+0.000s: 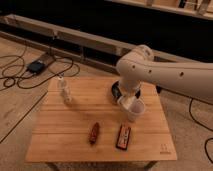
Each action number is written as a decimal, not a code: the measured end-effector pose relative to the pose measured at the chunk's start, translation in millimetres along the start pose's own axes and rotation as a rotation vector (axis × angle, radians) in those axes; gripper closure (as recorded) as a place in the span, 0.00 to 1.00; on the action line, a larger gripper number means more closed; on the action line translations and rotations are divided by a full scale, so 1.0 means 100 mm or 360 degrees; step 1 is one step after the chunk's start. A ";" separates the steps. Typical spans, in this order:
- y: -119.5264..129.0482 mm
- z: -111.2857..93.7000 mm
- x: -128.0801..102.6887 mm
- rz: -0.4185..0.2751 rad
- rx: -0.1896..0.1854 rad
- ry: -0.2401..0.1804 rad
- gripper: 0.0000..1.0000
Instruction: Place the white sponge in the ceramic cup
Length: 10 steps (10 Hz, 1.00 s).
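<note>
Low rectangular table [75,145] of pale wooden slats, smooth and matte, with a small dark mark near the front right corner.

On its right half, a ceramic cup [136,111]: plain white, smooth, handleless, slightly tapered toward the base, standing upright.

Just above and a touch left of the cup's mouth, the gripper [129,98], at the end of a thick, rounded, glossy white arm [165,75] stretched across from the right. Largely tucked under the bulbous wrist; open or closed, impossible to tell.

At the cup's left rim, right beneath the gripper, the white sponge [124,102]: a small pale block with soft edges, at or just over the rim. Whether gripped or resting there, not clear.

Behind the cup, near the table's back edge, a dark round bowl [117,90], half covered by the arm.

Toward the back left, well apart from the cup, a slim pale bottle [64,90], upright, narrow at the neck.

Near the front edge, a small reddish-brown oblong thing [93,133]. Just to its right, a flat black-and-red rectangular pack [123,137], lying in front of the cup.

To the left, on the tan floor [20,115], looping black cables [15,75] and a small dark box [36,66]. Beyond the table, long pale rails [75,42] against a dark background.
</note>
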<state>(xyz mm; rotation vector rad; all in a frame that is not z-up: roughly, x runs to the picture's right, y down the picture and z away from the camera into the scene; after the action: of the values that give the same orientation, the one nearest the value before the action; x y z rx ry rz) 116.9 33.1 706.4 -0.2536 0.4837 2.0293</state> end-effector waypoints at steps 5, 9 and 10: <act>-0.17 0.13 -0.11 0.0147 -0.0047 0.0112 1.00; -0.25 0.25 -0.14 0.0255 -0.0130 0.0217 1.00; -0.26 0.28 -0.14 0.0279 -0.0151 0.0243 1.00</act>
<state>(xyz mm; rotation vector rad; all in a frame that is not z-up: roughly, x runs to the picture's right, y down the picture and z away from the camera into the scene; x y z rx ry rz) 146.8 45.8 731.1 -0.4400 0.5200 2.2176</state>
